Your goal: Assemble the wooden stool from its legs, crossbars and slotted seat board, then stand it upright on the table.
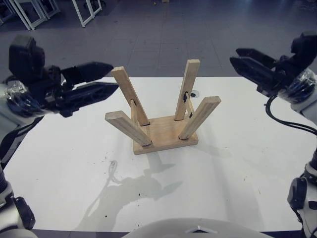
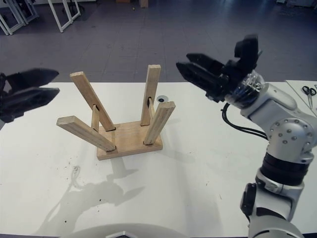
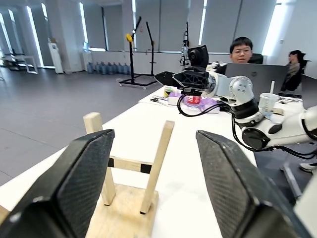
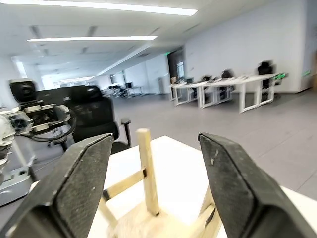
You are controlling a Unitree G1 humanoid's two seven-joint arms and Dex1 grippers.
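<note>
We are looking at the wooden stool (image 1: 163, 119) sitting upside down at the center of the frame, on the white table (image 1: 237, 168). Its seat board (image 1: 166, 136) is lying flat on the tabletop, and four legs are pointing up and splaying outward: one rising at the back left (image 1: 130, 96), one at the back right (image 1: 187, 89), one leaning toward the lower left (image 1: 128, 128) and one leaning right (image 1: 199, 117). In the left wrist view we are seeing a crossbar (image 3: 130, 164) joining two of the legs about halfway up. We are holding the left gripper (image 1: 113, 78) at the left of the frame, above the table and just beside the back left leg without touching it; its two dark fingers (image 3: 79, 183) are standing wide apart and gripping nothing. We are holding the right gripper (image 2: 182, 61) at the upper right, raised above the table's far edge and well apart from the stool; its fingers (image 4: 79, 183) are likewise spread wide, with nothing between them. A small round fitting (image 1: 194, 92) is sitting in the tabletop just behind the back right leg, and a pair of scissors (image 2: 309, 90) is lying at the far right edge.
</note>
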